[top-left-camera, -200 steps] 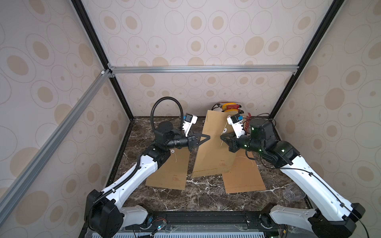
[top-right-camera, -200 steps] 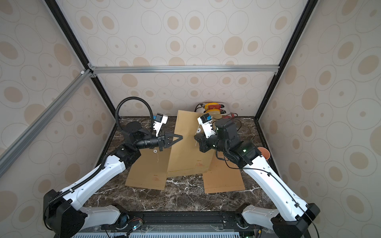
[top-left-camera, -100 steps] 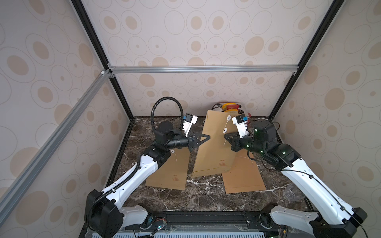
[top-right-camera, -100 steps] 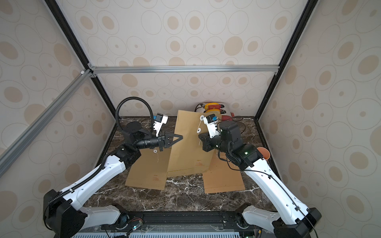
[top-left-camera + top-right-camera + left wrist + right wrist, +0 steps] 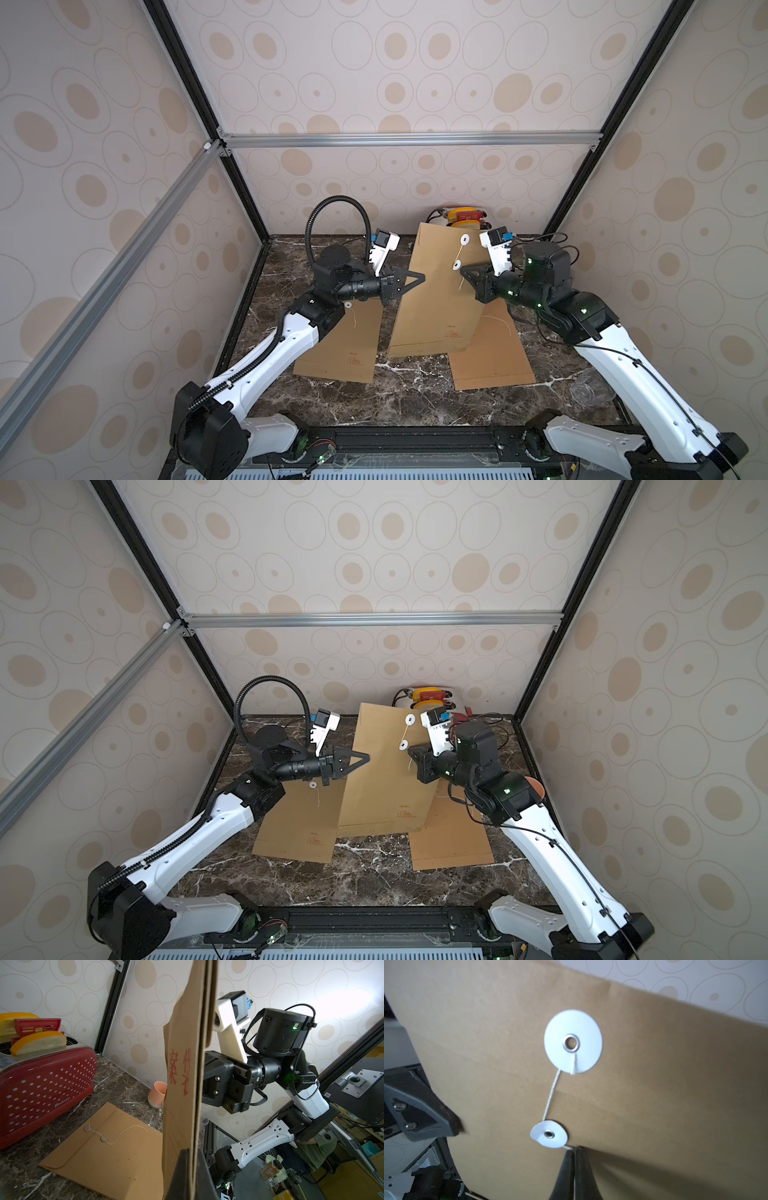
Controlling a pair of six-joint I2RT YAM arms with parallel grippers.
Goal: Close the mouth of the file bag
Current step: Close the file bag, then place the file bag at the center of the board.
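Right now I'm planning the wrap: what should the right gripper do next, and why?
Probably swing the right gripper round the lower disc, carrying the string: its jaws pinch the string just past that disc, and the left gripper holds the file bag up.

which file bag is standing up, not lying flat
The middle file bag, gripped by the left end effector; the left file bag and right file bag lie flat on the table.

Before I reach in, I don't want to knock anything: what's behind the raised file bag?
A red toaster stands at the back. The file bag covers its lower part in both top views, so anything else right behind the bag is hidden.
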